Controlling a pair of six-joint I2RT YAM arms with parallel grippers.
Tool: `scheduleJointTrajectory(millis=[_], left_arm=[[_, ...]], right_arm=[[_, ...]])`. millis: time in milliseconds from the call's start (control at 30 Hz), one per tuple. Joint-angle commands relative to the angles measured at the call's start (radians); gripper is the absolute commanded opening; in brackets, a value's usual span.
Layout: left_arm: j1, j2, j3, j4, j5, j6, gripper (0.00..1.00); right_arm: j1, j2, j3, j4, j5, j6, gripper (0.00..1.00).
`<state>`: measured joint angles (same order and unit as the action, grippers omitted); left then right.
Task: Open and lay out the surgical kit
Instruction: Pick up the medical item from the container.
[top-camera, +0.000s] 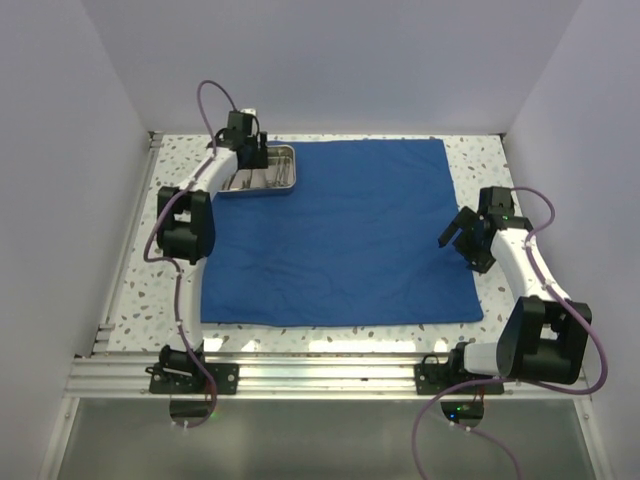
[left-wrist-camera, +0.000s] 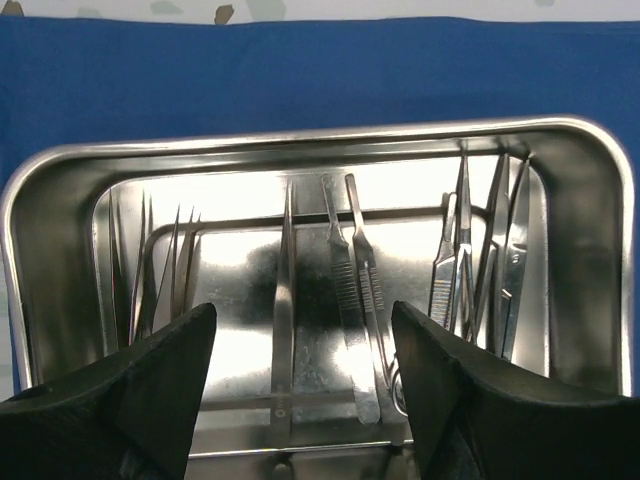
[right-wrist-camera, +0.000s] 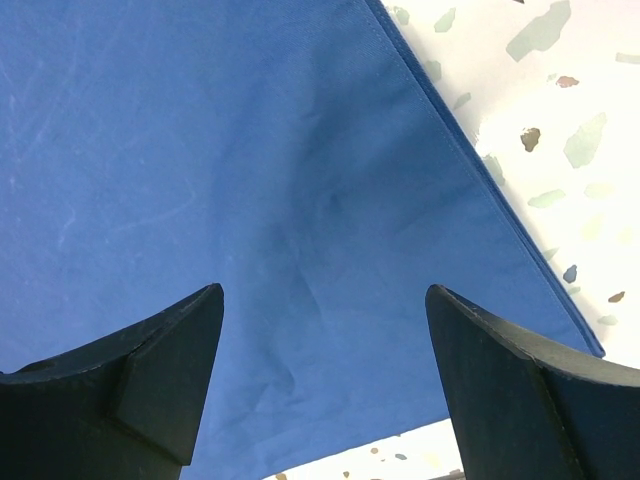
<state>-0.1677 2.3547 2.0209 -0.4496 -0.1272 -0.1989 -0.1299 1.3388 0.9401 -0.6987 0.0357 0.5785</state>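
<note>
Blue cloth (top-camera: 340, 235) flat; my left gripper (left-wrist-camera: 302, 312) wide over steel tray (left-wrist-camera: 300, 160), far left; right gripper (right-wrist-camera: 325, 292) wide over cloth's right edge.

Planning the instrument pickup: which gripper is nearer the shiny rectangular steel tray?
Left. The left gripper hovers open directly over the shiny steel tray; the right gripper is across the royal-blue cloth sheet, above its right edge.

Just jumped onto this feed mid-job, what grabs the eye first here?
A big royal-blue cloth lies spread flat across the speckled table. At its far-left corner sits a shiny steel tray of thin steel instruments, the left gripper open over it. The right gripper hovers open over the cloth's right edge.
</note>
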Motion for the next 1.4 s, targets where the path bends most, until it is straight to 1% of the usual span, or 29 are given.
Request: scheduleJointTrajectory(millis=[0, 133, 167, 433, 500, 533, 667, 733, 933, 1000, 1100, 1133, 1200, 1233, 1300, 1333, 1367], left_arm=[[0.011, -0.029, -0.028, 0.049, -0.026, -0.008, 0.74], [0.011, -0.025, -0.074, 0.072, -0.019, -0.016, 0.71], [0.011, -0.026, -0.083, 0.078, -0.019, -0.022, 0.67], [0.027, -0.008, -0.111, 0.103, -0.002, -0.031, 0.65], [0.036, -0.003, -0.117, 0.112, 0.008, -0.036, 0.62], [0.039, -0.002, -0.117, 0.114, 0.009, -0.036, 0.61], [0.046, 0.021, -0.114, 0.123, 0.017, -0.036, 0.60], [0.048, 0.034, -0.100, 0.123, 0.021, -0.037, 0.57], [0.050, 0.083, -0.068, 0.121, 0.041, -0.043, 0.55], [0.050, 0.095, -0.064, 0.120, 0.043, -0.043, 0.50], [0.051, 0.109, -0.045, 0.108, 0.052, -0.045, 0.34], [0.051, 0.109, -0.045, 0.109, 0.052, -0.045, 0.26], [0.051, 0.109, -0.045, 0.108, 0.054, -0.043, 0.23], [0.051, 0.109, -0.044, 0.106, 0.054, -0.039, 0.14], [0.051, 0.104, -0.044, 0.103, 0.054, -0.037, 0.06], [0.051, 0.103, -0.045, 0.103, 0.055, -0.034, 0.00], [0.051, 0.101, -0.044, 0.101, 0.057, -0.034, 0.00]], right_arm=[[0.006, -0.029, -0.009, -0.036, 0.018, -0.022, 0.86], [0.006, -0.021, 0.000, -0.044, 0.023, -0.032, 0.86], [0.006, -0.017, 0.000, -0.045, 0.024, -0.032, 0.85], [0.006, -0.015, 0.002, -0.056, 0.036, -0.046, 0.85], [0.006, -0.013, 0.002, -0.059, 0.039, -0.051, 0.85], [0.006, -0.013, 0.000, -0.059, 0.041, -0.051, 0.85], [0.006, -0.015, 0.000, -0.067, 0.052, -0.058, 0.85], [0.006, -0.015, 0.000, -0.070, 0.055, -0.062, 0.85], [0.006, -0.009, 0.011, -0.078, 0.066, -0.065, 0.85], [0.006, -0.006, 0.012, -0.079, 0.069, -0.066, 0.85], [0.006, -0.004, 0.012, -0.079, 0.072, -0.066, 0.85], [0.006, -0.004, 0.012, -0.079, 0.072, -0.066, 0.85], [0.006, -0.003, 0.011, -0.079, 0.073, -0.065, 0.84], [0.006, -0.004, 0.011, -0.079, 0.073, -0.066, 0.84], [0.004, -0.003, 0.009, -0.078, 0.073, -0.066, 0.84], [0.006, -0.003, 0.008, -0.078, 0.073, -0.065, 0.84], [0.006, -0.001, 0.008, -0.076, 0.073, -0.063, 0.84]])
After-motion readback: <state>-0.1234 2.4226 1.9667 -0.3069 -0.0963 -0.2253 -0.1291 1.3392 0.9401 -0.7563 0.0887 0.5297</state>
